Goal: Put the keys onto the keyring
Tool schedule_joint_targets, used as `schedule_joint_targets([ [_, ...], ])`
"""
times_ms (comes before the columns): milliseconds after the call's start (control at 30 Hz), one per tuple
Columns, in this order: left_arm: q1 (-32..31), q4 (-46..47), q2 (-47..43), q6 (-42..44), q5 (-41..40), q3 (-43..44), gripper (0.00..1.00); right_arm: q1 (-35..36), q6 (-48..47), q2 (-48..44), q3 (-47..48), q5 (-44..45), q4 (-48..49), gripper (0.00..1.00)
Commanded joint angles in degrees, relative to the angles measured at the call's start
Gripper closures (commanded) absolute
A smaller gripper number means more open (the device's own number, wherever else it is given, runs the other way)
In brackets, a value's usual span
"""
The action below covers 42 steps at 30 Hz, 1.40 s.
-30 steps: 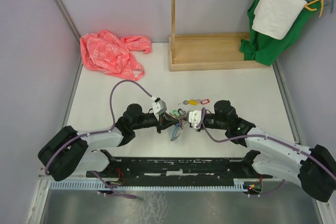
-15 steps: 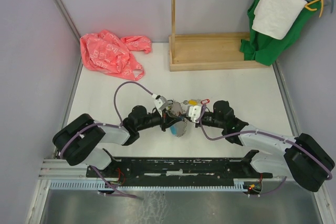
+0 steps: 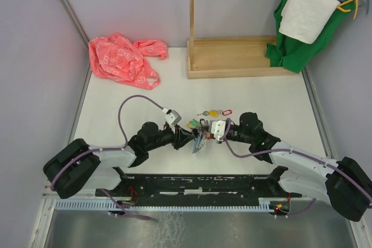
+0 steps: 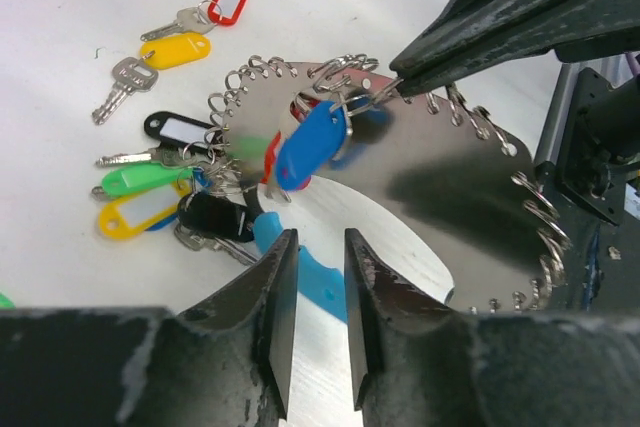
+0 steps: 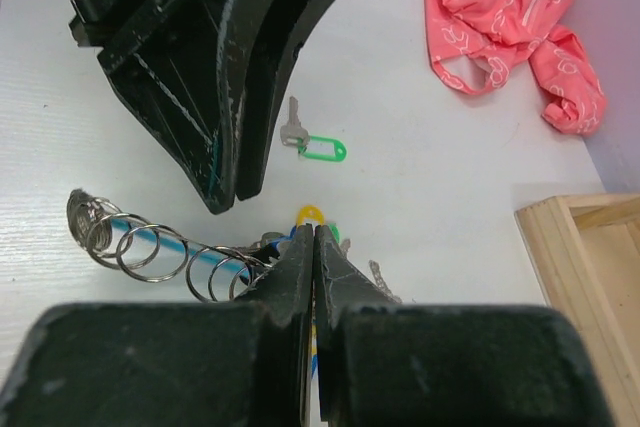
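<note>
Right end effector (image 5: pixel 314 235) pinching blue-tagged key (image 4: pixel 312 142) at keyring (image 4: pixel 450 172); left end effector (image 4: pixel 318 243) slightly spread.

From above, the keys (image 3: pixel 200 127) bunched between the left tool (image 3: pixel 193 141) and right tool (image 3: pixel 206 134) are way too tiny to count, the blue tag (image 4: pixel 310 142) is all smeared and blurry in the left wrist view, and the keyring (image 5: pixel 150 247) runs off behind the right tool's fingers (image 5: pixel 290 277) in its own.

Between left gripper (image 3: pixel 188 139) and right gripper (image 3: pixel 208 133), the keyring (image 3: pixel 199 143)
</note>
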Motion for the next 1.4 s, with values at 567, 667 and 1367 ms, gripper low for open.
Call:
schedule_joint_targets([
  [567, -0.3, -13.5, -6.3, -7.5, -5.9, -1.2, 0.61, 10.5, 28.2, 5.8, 1.5, 25.9, -13.5, 0.99],
  [667, -0.5, -14.2, -7.1, -9.3, -6.3, -2.4, 0.61, 12.9, 33.0, 9.3, 3.9, 30.9, -17.9, 0.99],
  [1367, -0.7, -26.9, -12.3, -11.4, -10.5, -0.9, 0.61, 15.9, 46.4, 24.1, 31.9, 33.3, -61.0, 0.62],
])
